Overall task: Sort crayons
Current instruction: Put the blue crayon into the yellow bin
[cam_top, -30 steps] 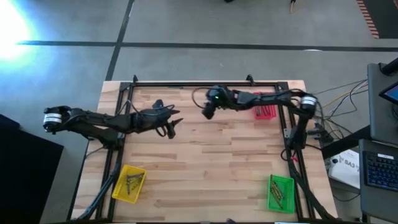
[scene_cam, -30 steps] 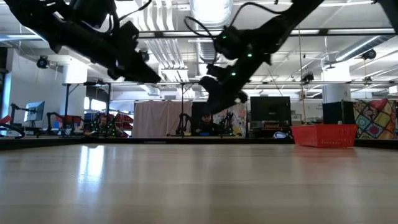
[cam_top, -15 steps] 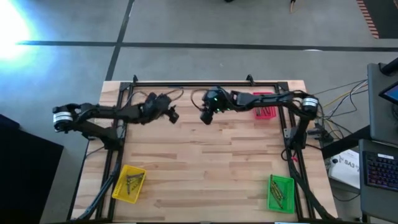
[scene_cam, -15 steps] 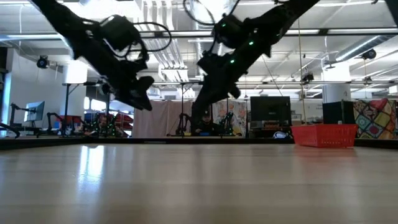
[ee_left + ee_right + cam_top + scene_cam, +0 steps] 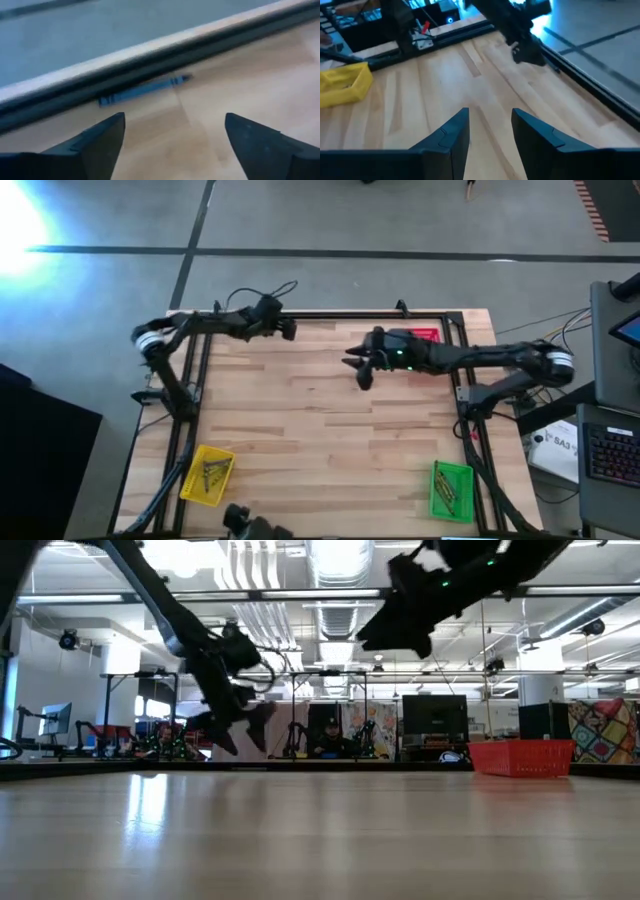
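left wrist view alone shows a blue crayon [image 5: 145, 90] beyond wide-apart left jaws.

left claw [image 5: 172, 135] hangs at the tabletop's far left edge, fingers spread wide and empty. right claw [image 5: 489, 125] hovers over the far middle, fingers slightly parted, holding nothing.

You have a pale wooden table [image 5: 330, 430] with a black rail around it. A blue crayon [image 5: 145, 90] lies against the far rail, just ahead of the left claw [image 5: 172, 132]. Behind the right claw [image 5: 362, 370] sits a red tray [image 5: 428, 338]; yellow tray [image 5: 207, 475] and green tray [image 5: 450, 490] occupy the near corners.
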`<state>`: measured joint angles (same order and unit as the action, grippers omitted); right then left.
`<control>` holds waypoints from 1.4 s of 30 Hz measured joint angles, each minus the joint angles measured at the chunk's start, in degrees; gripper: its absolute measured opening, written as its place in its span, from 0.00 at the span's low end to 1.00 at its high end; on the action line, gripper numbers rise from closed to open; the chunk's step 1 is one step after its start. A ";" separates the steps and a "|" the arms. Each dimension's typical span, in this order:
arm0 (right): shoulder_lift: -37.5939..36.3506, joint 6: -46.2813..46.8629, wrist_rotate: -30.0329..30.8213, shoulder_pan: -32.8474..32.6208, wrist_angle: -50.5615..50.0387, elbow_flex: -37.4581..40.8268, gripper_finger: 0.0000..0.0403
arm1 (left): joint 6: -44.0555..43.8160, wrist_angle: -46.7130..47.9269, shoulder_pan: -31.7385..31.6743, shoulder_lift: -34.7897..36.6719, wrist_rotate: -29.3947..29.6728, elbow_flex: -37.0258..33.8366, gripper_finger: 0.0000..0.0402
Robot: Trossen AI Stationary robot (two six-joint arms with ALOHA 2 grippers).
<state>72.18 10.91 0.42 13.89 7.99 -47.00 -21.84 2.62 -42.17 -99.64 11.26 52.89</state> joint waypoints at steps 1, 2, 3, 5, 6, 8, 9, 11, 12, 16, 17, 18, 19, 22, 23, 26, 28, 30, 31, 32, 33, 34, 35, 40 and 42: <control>-1.70 -0.43 0.24 -0.04 -0.54 1.04 0.34 | -0.35 0.06 0.02 -1.97 1.11 1.60 0.82; -3.23 -0.79 0.65 -0.04 -0.72 1.94 0.34 | -0.83 1.12 -0.04 -3.45 1.74 2.86 0.84; -4.50 -0.99 1.02 0.00 -0.27 2.76 0.34 | -1.20 2.68 -0.05 -4.94 2.32 4.10 0.86; -6.94 -1.06 1.71 0.27 -0.38 4.84 0.34 | -1.91 3.23 -0.06 -7.79 2.58 6.75 0.88; -7.59 -1.08 2.85 0.28 -0.33 5.66 0.34 | -2.40 4.34 -0.11 -8.78 2.65 7.66 0.90; -8.95 -1.09 4.98 0.48 -0.06 7.32 0.34 | -3.61 5.89 -0.09 -10.44 2.82 9.81 0.92; -9.25 -1.10 6.17 0.49 -0.57 8.16 0.34 | -4.13 6.34 -0.09 -11.03 3.63 10.51 0.94; -9.60 -1.07 7.56 0.87 0.06 9.21 0.34 | -5.31 8.31 -0.14 -11.88 6.27 11.32 0.97; -9.83 -1.07 7.74 1.17 -0.28 9.89 0.34 | -6.09 8.25 -0.16 -12.31 7.08 11.57 0.98; -9.59 -0.54 7.80 1.64 -0.25 10.51 0.34 | -7.92 8.28 -0.25 -13.25 7.86 12.38 0.99; -9.50 -0.47 7.75 1.64 -0.37 10.51 0.34 | -8.31 8.26 -0.25 -13.39 8.12 12.45 0.99; -9.19 -0.38 7.77 1.64 -0.21 10.29 0.35 | -8.77 7.99 -0.25 -13.56 8.80 12.46 0.99; -9.05 -0.31 7.70 1.64 -0.01 10.12 0.35 | -9.15 7.83 -0.25 -13.78 9.45 12.45 0.99; -8.97 -0.30 7.66 1.64 -0.11 9.80 0.34 | -9.87 7.44 -0.53 -13.82 9.82 12.52 0.99; -8.95 -0.30 7.61 1.64 0.26 9.66 0.34 | -10.04 7.56 -0.60 -13.96 9.83 12.77 0.99; -8.86 -0.30 7.59 1.64 0.01 9.54 0.33 | -10.48 8.03 -0.86 -14.41 10.21 13.47 0.99; -8.65 -0.32 7.57 1.64 -0.02 9.36 0.33 | -10.98 8.61 -0.92 -14.91 10.38 14.28 0.99; -8.54 -0.32 7.57 1.64 0.05 9.21 0.33 | -11.88 9.66 -0.92 -15.42 10.65 15.42 0.99; -8.42 -0.32 7.56 1.64 0.21 9.10 0.33 | -12.48 10.26 -0.90 -15.76 10.75 16.14 0.99; -8.38 -0.34 7.56 1.64 0.13 9.09 0.33 | -12.58 11.13 -0.88 -16.08 10.81 16.88 0.99; -8.32 -0.35 7.57 1.64 -0.04 9.10 0.33 | -12.24 12.07 -0.77 -16.42 10.78 17.69 0.99; -8.30 -0.36 7.56 1.64 -0.03 9.11 0.32 | -11.52 13.18 -0.48 -16.95 10.91 18.64 0.99; -8.30 -0.38 7.55 1.64 0.01 9.11 0.32 | -10.29 14.06 -0.03 -17.40 11.26 19.50 0.99; -8.30 -0.52 7.55 1.64 0.02 9.11 0.33 | -6.66 17.48 1.78 -18.36 11.29 22.03 0.98; -8.30 -0.53 7.53 1.64 0.02 9.11 0.33 | -4.96 17.76 2.49 -18.27 9.93 22.03 0.97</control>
<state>63.88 10.38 7.94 15.53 8.01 -37.89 -26.80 20.38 -39.67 -117.91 21.19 74.92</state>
